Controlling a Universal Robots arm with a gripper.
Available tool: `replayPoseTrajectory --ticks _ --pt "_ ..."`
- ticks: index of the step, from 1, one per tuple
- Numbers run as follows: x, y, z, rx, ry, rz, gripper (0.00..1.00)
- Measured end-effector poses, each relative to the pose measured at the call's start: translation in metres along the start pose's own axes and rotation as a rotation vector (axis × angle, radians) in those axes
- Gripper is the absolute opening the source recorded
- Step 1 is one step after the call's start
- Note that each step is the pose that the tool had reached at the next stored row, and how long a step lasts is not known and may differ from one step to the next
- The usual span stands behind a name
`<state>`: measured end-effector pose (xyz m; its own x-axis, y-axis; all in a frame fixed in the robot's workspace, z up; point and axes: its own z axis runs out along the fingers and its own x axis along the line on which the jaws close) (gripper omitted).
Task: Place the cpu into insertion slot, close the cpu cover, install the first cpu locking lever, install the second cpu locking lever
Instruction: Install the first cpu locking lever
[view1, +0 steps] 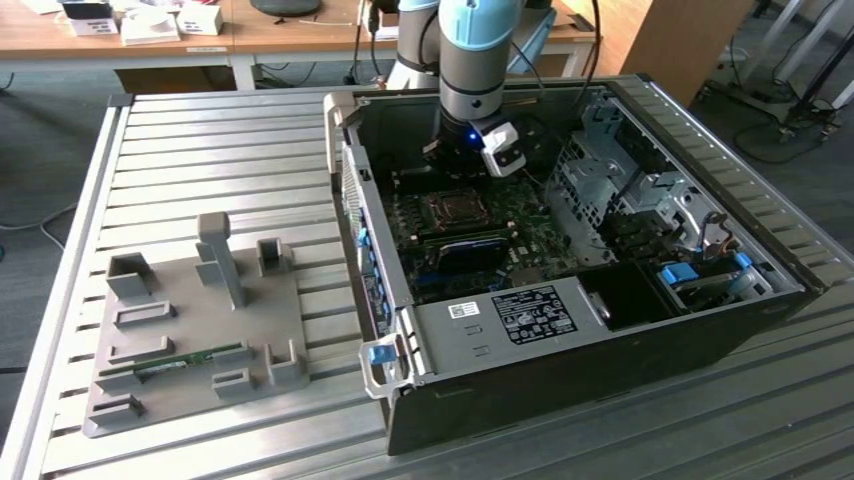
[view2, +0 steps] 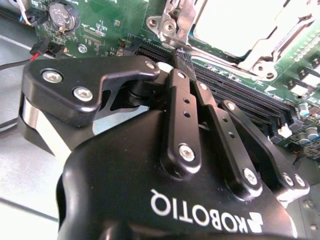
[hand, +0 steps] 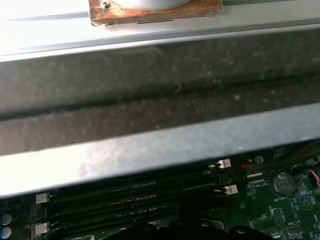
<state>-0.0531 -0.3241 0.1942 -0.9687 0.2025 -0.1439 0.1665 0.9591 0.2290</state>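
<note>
In the exterior view my gripper (view1: 454, 165) hangs inside the open computer case, just behind the CPU socket (view1: 454, 208) on the green board. In the second wrist view the gripper (view2: 179, 54) is shut, with nothing seen between its black fingers (view2: 182, 67). Its tips sit at the corner of the socket. The cpu (view2: 230, 22) lies in the socket, its pale face showing through the opening of the cpu cover (view2: 272, 42). The silvery cover lies flat over it. A thin metal lever rod (view2: 220, 62) runs along the socket edge nearest the fingertips.
Black memory slots (view2: 250, 100) (hand: 115, 200) run beside the socket. The case's dark wall (hand: 150, 100) is close by. A coin battery (view2: 62, 15) sits on the board. A drive cage (view1: 641, 190) and power supply (view1: 521, 320) fill the case. A grey fixture plate (view1: 200, 330) lies at the exterior view's left.
</note>
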Motion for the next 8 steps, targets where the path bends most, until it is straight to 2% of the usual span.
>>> replayPoseTrajectory --ticks 8 --pt "0.0017 -0.0005 0.0007 -0.0006 -0.0028 -0.001 0.11"
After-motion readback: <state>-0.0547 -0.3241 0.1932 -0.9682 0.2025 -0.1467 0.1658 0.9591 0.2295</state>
